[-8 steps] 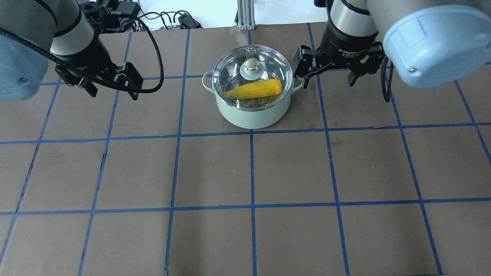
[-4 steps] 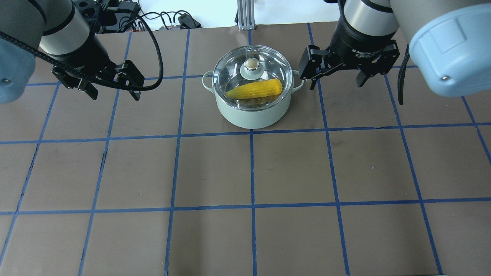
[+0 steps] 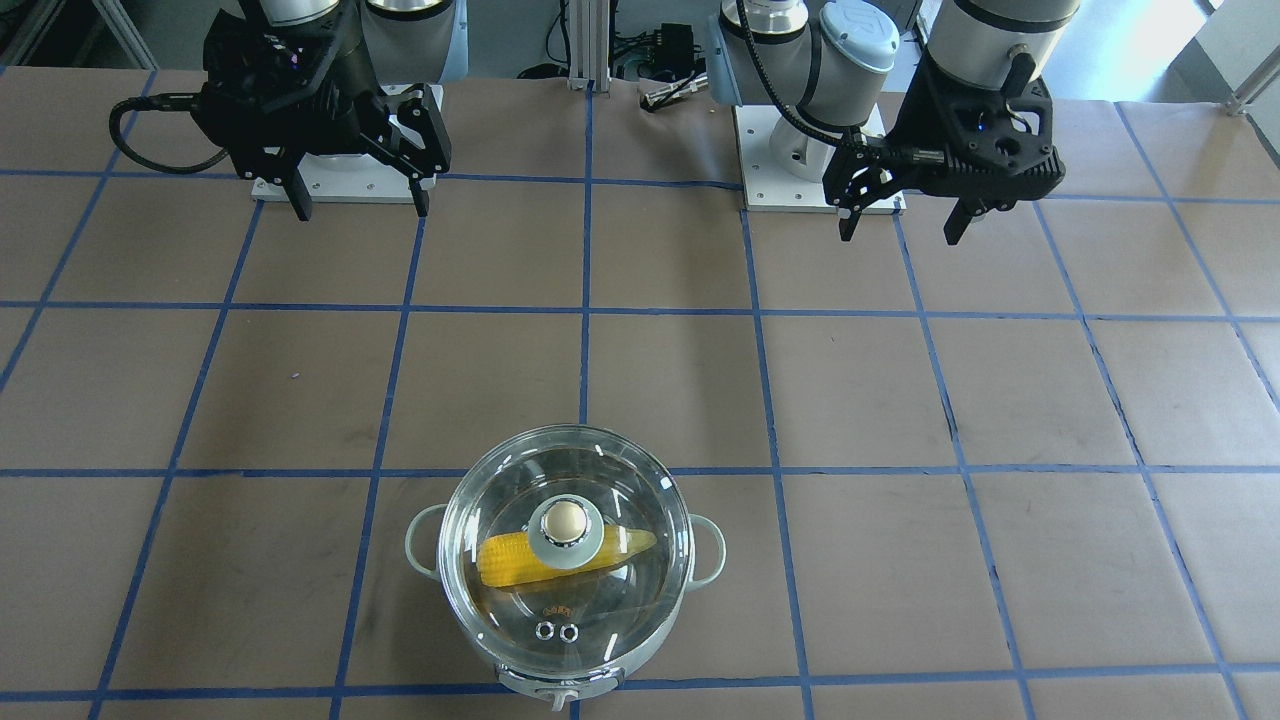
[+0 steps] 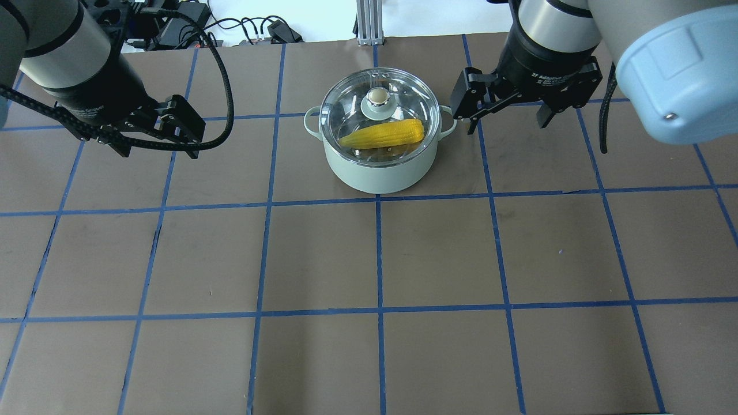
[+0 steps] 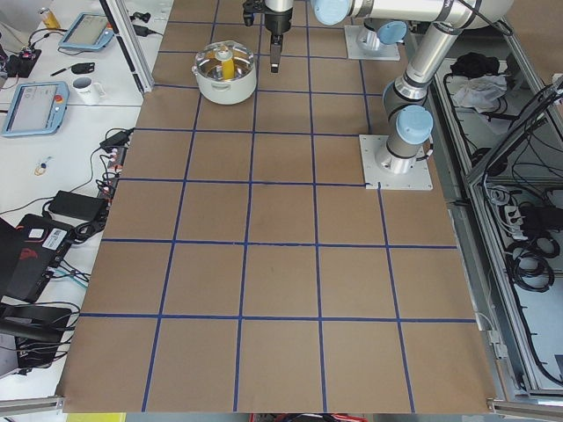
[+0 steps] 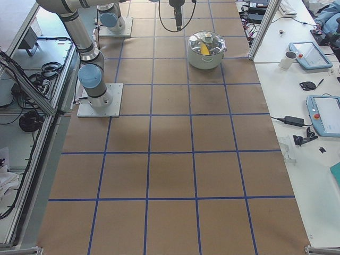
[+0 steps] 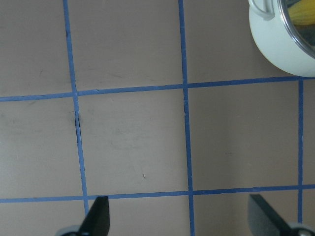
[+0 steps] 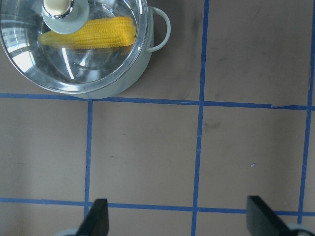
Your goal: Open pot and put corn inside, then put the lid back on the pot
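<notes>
Item, as we record it from the overhead view: one mint-green pot (image 4: 377, 173) standing at the 12 o'clock side of the surface (image 4: 438, 253). Its glass lid (image 4: 346, 109) is seated on the rim, and the corn (image 4: 381, 134) lies inside beneath it, thick end toward 3 o'clock. We list the left tool (image 4: 157, 151) at the pot's 9 o'clock and the right tool (image 4: 507, 127) at its 3 o'clock, both raised clear of the pot, fingers spread wide and holding nothing.
</notes>
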`<state>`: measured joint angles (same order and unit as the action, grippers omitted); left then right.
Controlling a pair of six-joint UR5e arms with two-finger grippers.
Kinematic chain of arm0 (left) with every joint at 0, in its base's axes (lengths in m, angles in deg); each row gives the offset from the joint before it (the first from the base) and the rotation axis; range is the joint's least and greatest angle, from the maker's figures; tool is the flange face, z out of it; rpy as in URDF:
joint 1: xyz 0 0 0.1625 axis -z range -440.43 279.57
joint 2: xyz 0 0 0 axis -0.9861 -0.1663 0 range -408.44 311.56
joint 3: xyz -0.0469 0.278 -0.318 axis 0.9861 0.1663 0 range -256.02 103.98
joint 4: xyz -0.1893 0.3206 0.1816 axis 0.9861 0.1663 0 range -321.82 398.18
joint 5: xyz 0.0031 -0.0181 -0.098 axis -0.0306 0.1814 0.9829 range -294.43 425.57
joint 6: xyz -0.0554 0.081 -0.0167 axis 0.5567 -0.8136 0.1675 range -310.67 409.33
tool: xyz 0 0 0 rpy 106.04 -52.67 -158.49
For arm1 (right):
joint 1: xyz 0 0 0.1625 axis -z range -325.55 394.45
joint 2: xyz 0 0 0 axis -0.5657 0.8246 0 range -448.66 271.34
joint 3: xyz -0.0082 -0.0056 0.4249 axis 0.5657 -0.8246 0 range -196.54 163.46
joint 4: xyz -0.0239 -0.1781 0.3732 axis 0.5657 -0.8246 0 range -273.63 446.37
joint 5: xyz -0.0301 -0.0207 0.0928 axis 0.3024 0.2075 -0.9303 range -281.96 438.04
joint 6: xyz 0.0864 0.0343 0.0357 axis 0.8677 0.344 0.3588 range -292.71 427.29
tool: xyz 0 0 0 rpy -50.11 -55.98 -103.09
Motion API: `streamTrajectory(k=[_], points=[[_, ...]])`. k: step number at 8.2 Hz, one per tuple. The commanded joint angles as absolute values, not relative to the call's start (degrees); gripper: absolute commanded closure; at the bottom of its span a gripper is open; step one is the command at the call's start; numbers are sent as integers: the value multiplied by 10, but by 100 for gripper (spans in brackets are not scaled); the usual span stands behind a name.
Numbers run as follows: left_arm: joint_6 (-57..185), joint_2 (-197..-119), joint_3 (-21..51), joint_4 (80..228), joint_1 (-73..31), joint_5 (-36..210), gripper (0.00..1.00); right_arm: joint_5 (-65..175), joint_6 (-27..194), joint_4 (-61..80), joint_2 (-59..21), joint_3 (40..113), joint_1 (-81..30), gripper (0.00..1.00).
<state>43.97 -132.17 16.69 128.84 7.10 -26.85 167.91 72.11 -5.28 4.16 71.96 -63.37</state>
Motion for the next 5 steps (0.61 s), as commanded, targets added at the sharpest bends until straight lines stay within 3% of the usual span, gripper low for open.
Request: streamTrajectory(k=[1,5], points=[[440,-1316,166,1299,70,-266,0,1684,719,-52,42,720,-633,0],[438,-1319,167,1295,68,-270,0,1681,720,-53,42,720,-634,0]])
